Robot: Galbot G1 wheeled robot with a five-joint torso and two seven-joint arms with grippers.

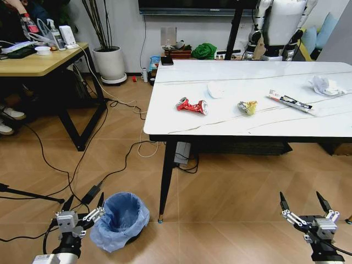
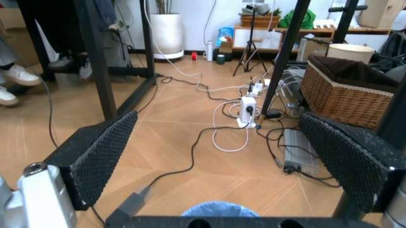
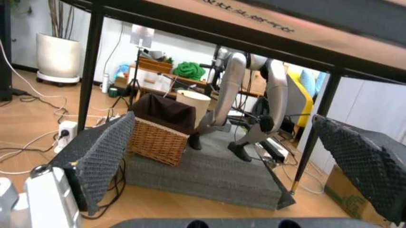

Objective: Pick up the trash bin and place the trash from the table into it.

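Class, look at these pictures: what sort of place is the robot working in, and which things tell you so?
Probably an office or robotics lab. A light-wood desk carries clutter, cables and a power strip trail over the floor, and a humanoid robot stands behind the marble-look table.

White plant pot (image 1: 110, 63) on floor by back wall, next to wood desk (image 1: 38, 61). Cables (image 1: 66, 176) across floor. Wicker basket (image 2: 345, 97) beside power strip (image 2: 246, 111).

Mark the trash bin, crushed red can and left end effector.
trash bin (image 1: 122, 215): head view, blue bag lining.
crushed red can (image 1: 191, 105): head view, can's middle.
left end effector (image 1: 83, 208): head view, between fingertips.
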